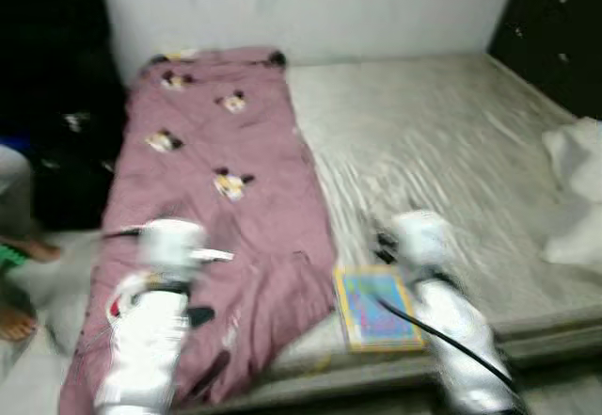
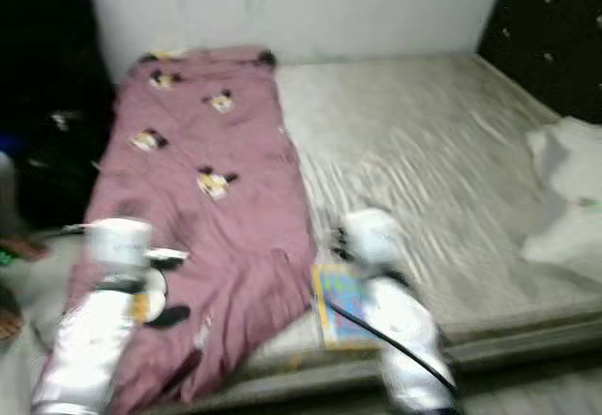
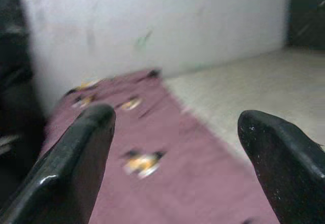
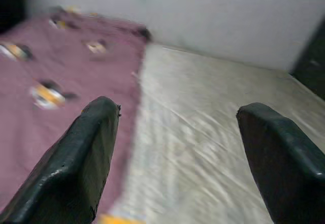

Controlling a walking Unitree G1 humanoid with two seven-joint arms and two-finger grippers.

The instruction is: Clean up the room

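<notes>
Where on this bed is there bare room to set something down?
The bare mattress lies open between the pink blanket and the white cloth at its right edge. The near edge is crowded: a book lies there, and both open grippers hover over it.

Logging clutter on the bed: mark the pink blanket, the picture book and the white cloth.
pink blanket [image 1: 212, 217], left eye view, middle of its spread.
picture book [image 1: 376, 310], left eye view, blue cover.
white cloth [image 1: 576, 194], left eye view, crumpled middle.
</notes>
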